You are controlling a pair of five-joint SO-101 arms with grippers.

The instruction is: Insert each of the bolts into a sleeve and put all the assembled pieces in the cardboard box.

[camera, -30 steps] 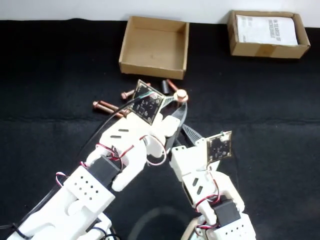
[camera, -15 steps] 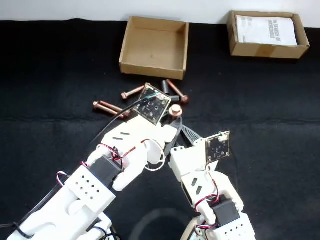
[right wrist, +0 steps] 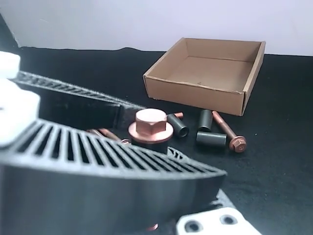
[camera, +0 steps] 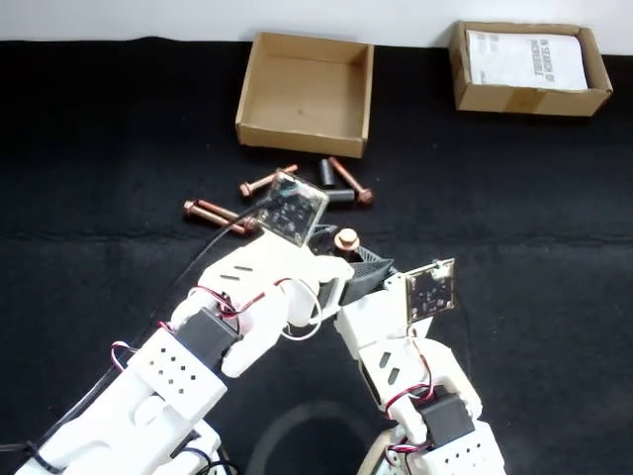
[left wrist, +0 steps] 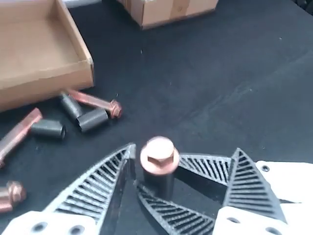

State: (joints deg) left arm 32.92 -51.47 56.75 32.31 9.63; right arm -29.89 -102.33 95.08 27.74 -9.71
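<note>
A copper bolt (camera: 345, 239) stands head up in a dark sleeve (left wrist: 159, 182). My right gripper (left wrist: 159, 172) is shut on the sleeve, one fingertip on each side. In the right wrist view the bolt head (right wrist: 150, 126) shows just above my near finger (right wrist: 122, 166), which hides the sleeve. My left gripper (left wrist: 185, 148) is open around the bolt head (left wrist: 159, 155), with one fingertip (left wrist: 128, 152) close beside it. The open cardboard box (camera: 297, 139) lies beyond, with nothing inside it.
Loose bolts (camera: 213, 213) and dark sleeves (camera: 325, 170) lie on the black cloth between the grippers and the box. One bolt (left wrist: 93, 102) and two sleeves (left wrist: 93, 120) lie near the box wall (left wrist: 44, 85). A second box (camera: 529, 94) with a paper in it stands far right.
The bolt head has moved toward the table's near edge, away from the box, and the right gripper's fingers have stayed where they were. The left wrist has turned slightly.
</note>
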